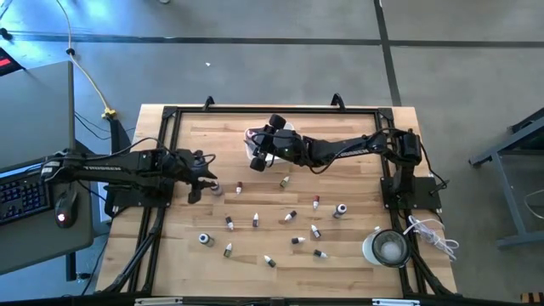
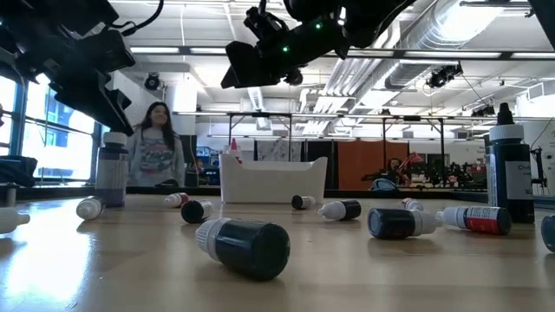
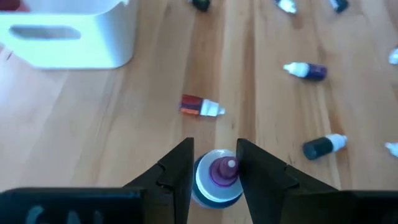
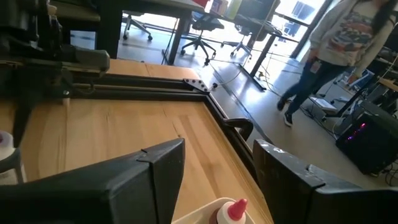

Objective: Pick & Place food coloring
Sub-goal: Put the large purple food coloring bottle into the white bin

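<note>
Several small food coloring bottles [image 1: 255,221] lie scattered on the wooden table. One of them [image 3: 217,177], with a purple tip and a white collar, stands upright near the left side. My left gripper [image 3: 216,168] is part open over it; the same bottle [image 2: 113,169] shows in the low view. My right gripper [image 1: 257,153] hangs open over the white tray [image 1: 252,136] at the far middle and holds nothing. Below its fingers [image 4: 155,168], a red-tipped bottle [image 4: 231,211] shows at the tray's rim. My left gripper hovers over the upright bottle with its two fingers apart. The fingers slant down at it from the table's left side. The bottle stands upright with its base on the table.
A round clear container [image 1: 388,247] stands at the near right. A black frame [image 1: 255,109] runs along the table's edges. A red-labelled bottle [image 3: 200,107] lies just beyond the upright one. A person [image 2: 156,143] stands in the room behind the table.
</note>
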Available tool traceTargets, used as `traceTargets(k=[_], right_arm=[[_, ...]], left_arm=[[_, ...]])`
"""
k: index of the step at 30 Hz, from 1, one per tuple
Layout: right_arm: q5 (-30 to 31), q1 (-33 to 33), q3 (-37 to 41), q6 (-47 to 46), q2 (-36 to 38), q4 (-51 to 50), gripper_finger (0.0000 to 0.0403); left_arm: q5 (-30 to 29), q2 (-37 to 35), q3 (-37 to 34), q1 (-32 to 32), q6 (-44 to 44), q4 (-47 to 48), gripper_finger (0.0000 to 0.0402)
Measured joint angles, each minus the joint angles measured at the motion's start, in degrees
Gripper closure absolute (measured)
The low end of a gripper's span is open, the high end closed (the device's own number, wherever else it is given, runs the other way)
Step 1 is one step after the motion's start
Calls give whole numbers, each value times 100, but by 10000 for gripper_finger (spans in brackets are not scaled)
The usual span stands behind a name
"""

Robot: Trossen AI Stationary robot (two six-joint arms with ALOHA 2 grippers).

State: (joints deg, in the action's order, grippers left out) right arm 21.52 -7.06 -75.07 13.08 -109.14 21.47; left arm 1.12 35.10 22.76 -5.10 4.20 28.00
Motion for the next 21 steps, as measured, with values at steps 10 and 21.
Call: traceTargets(k=[10, 21], right_arm=[[-4, 1, 0, -54, -2, -13, 219], [-4, 1, 0, -58, -2, -60, 219]], left_arm=[[-89, 0, 4, -3, 377, 91, 286], [-355, -3, 11, -5, 508, 93, 367]])
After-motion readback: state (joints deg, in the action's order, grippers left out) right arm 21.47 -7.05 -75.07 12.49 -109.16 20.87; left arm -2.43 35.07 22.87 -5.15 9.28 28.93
